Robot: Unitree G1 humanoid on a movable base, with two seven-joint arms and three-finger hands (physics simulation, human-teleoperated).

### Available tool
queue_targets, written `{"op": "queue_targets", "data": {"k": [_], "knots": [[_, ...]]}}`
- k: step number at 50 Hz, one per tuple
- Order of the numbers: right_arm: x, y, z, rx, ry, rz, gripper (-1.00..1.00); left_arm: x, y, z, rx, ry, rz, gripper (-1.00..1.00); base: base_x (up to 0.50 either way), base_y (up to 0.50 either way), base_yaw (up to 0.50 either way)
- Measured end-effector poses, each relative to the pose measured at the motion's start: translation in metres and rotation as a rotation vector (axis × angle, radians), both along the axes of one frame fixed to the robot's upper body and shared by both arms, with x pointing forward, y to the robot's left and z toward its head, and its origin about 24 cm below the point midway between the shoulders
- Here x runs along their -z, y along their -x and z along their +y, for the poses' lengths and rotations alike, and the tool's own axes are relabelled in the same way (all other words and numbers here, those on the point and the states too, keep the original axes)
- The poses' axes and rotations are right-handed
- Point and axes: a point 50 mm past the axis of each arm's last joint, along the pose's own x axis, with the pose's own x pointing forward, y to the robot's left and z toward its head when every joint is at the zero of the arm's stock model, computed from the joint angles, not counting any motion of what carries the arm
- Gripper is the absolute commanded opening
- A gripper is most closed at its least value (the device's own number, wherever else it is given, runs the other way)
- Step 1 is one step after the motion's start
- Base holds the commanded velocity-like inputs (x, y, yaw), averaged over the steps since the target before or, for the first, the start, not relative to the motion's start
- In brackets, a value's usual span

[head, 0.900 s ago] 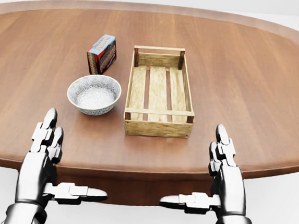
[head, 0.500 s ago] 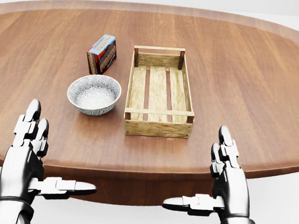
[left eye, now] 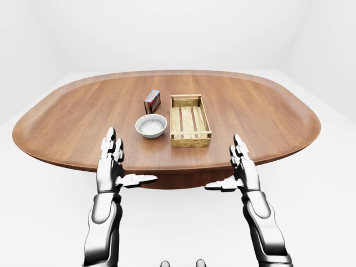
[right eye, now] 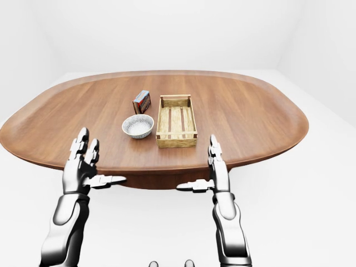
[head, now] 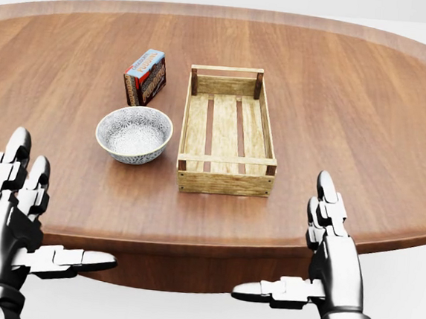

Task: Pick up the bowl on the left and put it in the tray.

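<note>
the bowl [head: 134, 134] sits on the desk [head: 351, 112] toward its middle, just beside the tray [head: 229, 131] and near a small box [head: 145, 76]. left hand [head: 13, 224] and right hand [head: 324, 259] hover at the desk's near edge, fingers [head: 15, 161] spread and empty, well apart from the bowl

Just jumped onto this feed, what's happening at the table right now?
Nothing is held yet. Both hands, the left hand and right hand, hover open at the near edge of the table. The bowl sits untouched just left of the empty wooden tray, with a small box above it in the head view.
</note>
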Motion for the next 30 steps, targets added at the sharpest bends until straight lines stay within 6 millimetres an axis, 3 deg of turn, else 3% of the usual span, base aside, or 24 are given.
{"op": "queue_targets", "data": {"k": [21, 30], "knots": [[-0.043, 0.022, 0.002, 0.001, 0.053, -0.178, 1.0, -0.031, 0.013, 0.019, -0.044, 0.033, -0.143, 1.0, 0.0, 0.0, 0.0], [-0.058, 0.033, 0.005, 0.003, 0.079, -0.244, 1.0, -0.037, 0.015, 0.023, -0.053, 0.039, -0.172, 1.0, 0.0, 0.47, 0.0]]}}
